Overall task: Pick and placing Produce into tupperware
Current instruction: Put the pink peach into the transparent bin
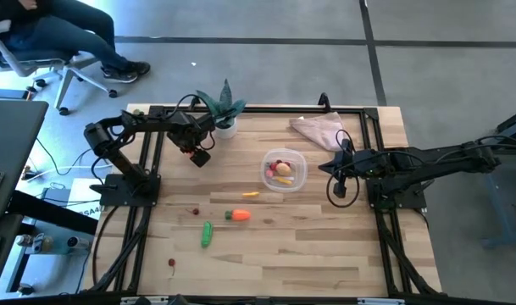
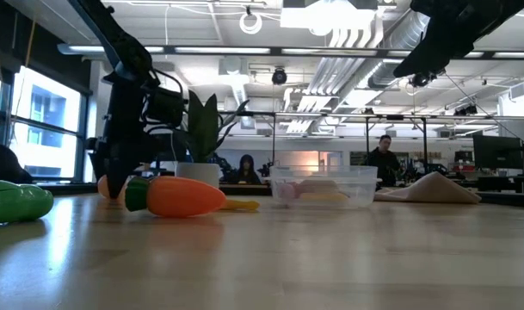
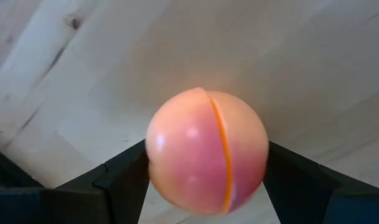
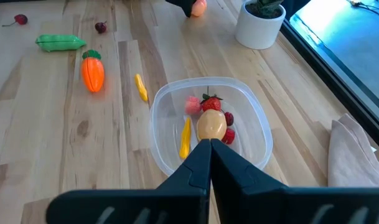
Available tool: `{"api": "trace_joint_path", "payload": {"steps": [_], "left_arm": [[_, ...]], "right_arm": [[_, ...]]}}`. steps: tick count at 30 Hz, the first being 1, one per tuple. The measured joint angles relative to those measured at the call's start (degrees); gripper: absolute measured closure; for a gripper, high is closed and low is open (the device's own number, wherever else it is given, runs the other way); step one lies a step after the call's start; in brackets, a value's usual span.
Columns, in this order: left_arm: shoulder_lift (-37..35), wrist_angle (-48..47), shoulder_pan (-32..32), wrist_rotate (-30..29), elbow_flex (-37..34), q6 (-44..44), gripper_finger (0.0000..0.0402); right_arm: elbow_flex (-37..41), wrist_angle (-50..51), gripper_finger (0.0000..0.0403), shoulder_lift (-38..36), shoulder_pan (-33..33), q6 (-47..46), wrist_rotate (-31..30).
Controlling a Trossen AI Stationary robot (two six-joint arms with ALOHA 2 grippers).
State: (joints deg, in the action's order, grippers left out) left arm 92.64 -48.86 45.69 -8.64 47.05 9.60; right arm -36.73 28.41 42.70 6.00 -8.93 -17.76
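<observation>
The left gripper (image 3: 205,186) holds the peach (image 3: 206,151) between its 2 dark fingers, squeezed across its widest part so the round toy cannot roll out; it hangs low over the bare wood near the potted plant (image 1: 224,108), at about 10 o'clock from the tupperware (image 1: 284,169); the peach looks lifted or nearly so (the low view hides the contact), so I judge this the start of a carry toward the container.

The right gripper (image 4: 210,148) has its fingers pressed together on nothing; it waits just at 3 o'clock of the tupperware, probably kept back to leave the rim free.

The tupperware sits mid-table and already holds a potato (image 4: 211,124), a strawberry (image 4: 210,102), a yellow piece and small red and pink bits; outside it lie a yellow piece (image 4: 141,87) at 7 o'clock, the carrot (image 1: 238,215) and the cucumber (image 1: 207,234) farther that way, and 2 tiny berries on the left; a folded cloth (image 1: 321,129) rests at 1 o'clock.
</observation>
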Motion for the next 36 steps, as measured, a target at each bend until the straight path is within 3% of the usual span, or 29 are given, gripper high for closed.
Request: {"api": "trace_joint_path", "payload": {"steps": [19, 30, 36], "left_arm": [[0.0, 2.4, 0.0, -1.5, 0.0, -0.3, 0.0129], [0.0, 2.6, 0.0, -0.8, 0.0, -0.2, 0.0180], [0.0, 2.6, 0.0, -0.7, 0.0, -0.2, 0.0156]], "right_arm": [[0.0, 0.0, 0.0402, 0.0, 0.0, 0.0, 0.0], [0.0, 0.0, 0.0402, 0.0, 0.0, 0.0, 0.0], [0.0, 0.0, 0.0402, 0.0, 0.0, 0.0, 0.0]]}}
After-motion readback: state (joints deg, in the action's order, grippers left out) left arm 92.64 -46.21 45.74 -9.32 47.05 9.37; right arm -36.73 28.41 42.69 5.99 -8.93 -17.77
